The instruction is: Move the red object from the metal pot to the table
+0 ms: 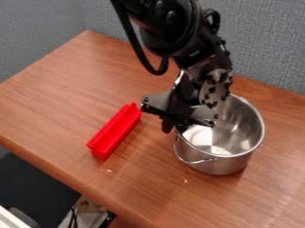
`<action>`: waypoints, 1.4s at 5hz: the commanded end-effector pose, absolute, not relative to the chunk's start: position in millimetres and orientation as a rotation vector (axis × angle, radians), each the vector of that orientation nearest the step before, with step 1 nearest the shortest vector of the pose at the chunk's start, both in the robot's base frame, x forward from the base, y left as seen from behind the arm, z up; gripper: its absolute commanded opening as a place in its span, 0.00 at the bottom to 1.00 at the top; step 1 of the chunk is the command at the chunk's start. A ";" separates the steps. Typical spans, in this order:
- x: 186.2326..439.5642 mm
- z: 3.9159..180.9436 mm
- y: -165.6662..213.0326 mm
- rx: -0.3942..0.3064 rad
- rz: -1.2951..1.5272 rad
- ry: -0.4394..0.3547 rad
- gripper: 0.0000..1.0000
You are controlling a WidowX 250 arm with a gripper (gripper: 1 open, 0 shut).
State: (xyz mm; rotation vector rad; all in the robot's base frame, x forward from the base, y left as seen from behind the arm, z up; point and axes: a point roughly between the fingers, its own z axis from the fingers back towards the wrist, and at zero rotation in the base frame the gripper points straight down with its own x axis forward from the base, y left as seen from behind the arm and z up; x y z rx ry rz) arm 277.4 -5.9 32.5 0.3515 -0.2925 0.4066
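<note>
The table (pixel 53 85) is reddish-brown wood with visible grain and a smooth, softly glossy finish that catches pale light. On it, left of the metal pot (pixel 220 142), lies the red object (pixel 114 130), a bright plastic block with an even, slightly shiny surface. The pot is polished steel, mirror-like inside and along its outer wall. Above the pot's left rim, the gripper (pixel 179 123) and arm look like matt black metal and plastic, with dark rubbery cables higher up.
</note>
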 end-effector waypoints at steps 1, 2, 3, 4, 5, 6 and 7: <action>237.9 -17.0 12.6 0.506 0.357 -0.091 1.00; 232.2 -17.9 -9.6 0.519 0.368 -0.096 0.00; 225.9 -13.3 -32.0 0.522 0.376 -0.100 0.00; 219.7 3.1 -31.2 0.507 0.308 -0.118 0.00; 216.6 20.8 -26.2 0.493 0.256 -0.131 0.00; 221.8 27.0 -13.3 0.505 0.281 -0.121 0.00; 227.1 38.5 -1.8 0.509 0.299 -0.123 0.00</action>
